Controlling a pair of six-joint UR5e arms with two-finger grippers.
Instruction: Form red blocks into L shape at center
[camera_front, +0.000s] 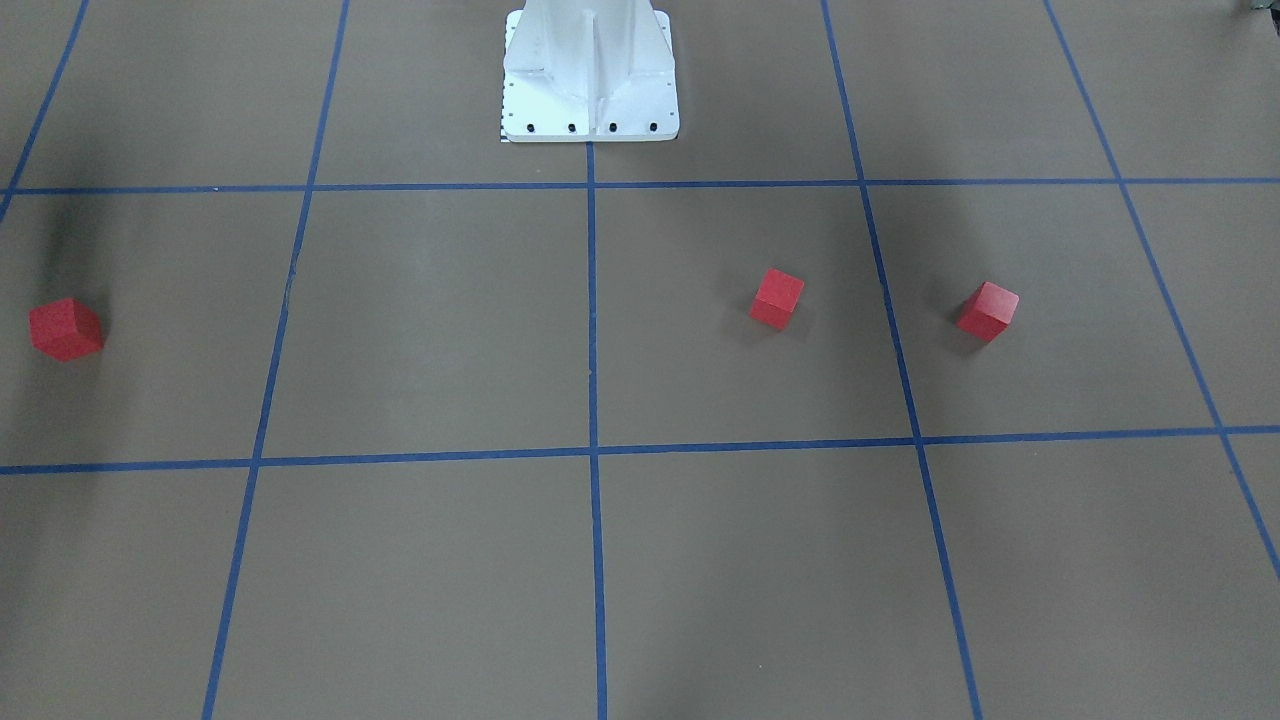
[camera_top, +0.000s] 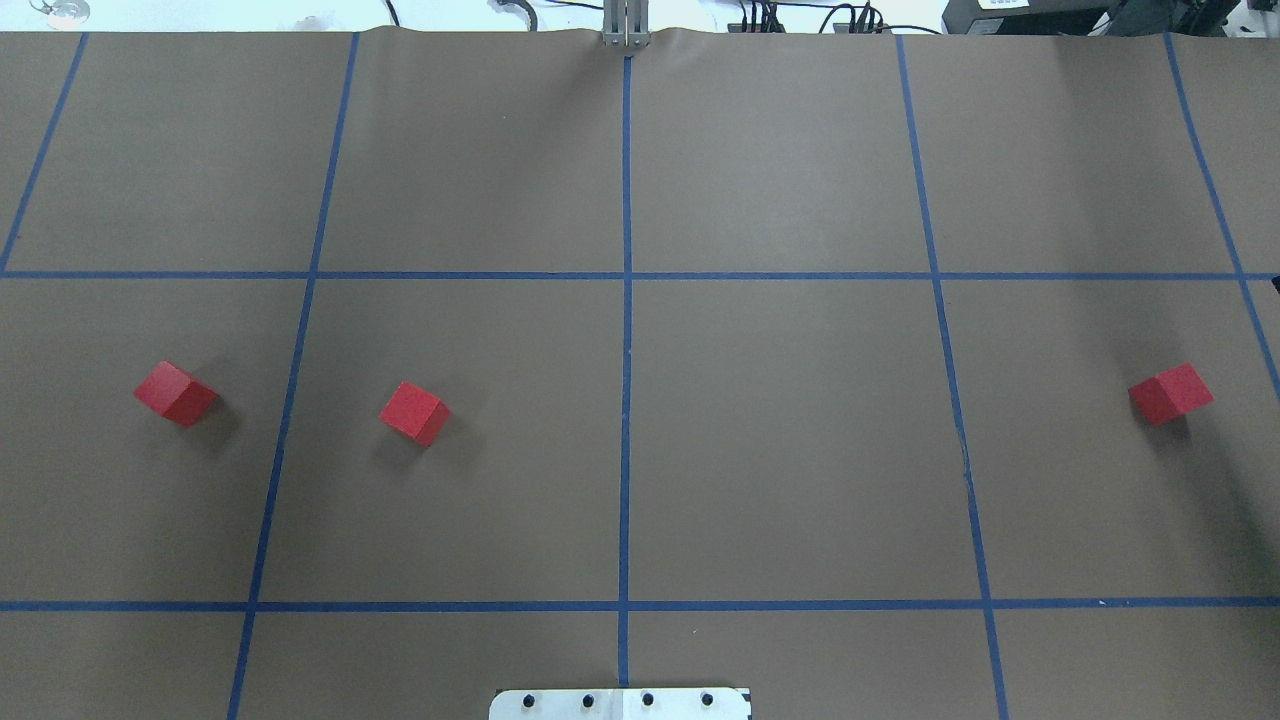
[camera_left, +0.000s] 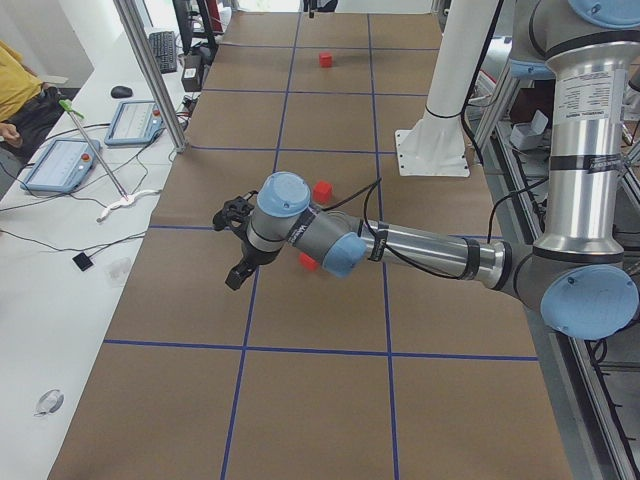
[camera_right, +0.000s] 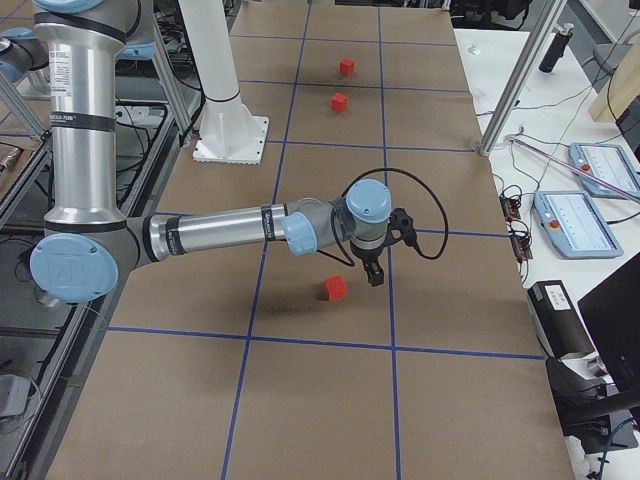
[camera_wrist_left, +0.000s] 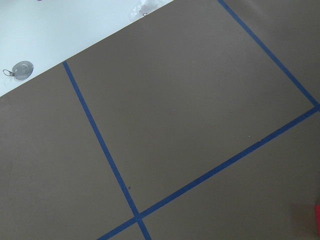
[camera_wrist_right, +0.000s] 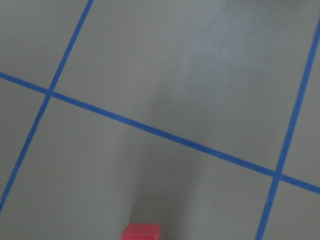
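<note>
Three red blocks lie apart on the brown table. In the overhead view two are on the left (camera_top: 176, 393) (camera_top: 414, 412) and one is at the far right (camera_top: 1170, 392). The center (camera_top: 626, 440), on a blue tape line, holds no block. My left gripper (camera_left: 228, 248) hovers over the table near the two left blocks, one (camera_left: 322, 190) showing beyond the arm. My right gripper (camera_right: 374, 278) hangs well above and beside the right block (camera_right: 335, 288). Both grippers show only in side views, so I cannot tell whether they are open or shut. That block's top edge (camera_wrist_right: 141, 231) shows in the right wrist view.
The white robot pedestal (camera_front: 590, 80) stands at the table's near middle edge. Aluminium posts (camera_left: 150, 70) (camera_right: 510, 80) rise at the far edge. Beyond it lie tablets (camera_left: 60, 165) (camera_right: 580, 220) and cables, and a person's yellow sleeve (camera_left: 15, 85) shows.
</note>
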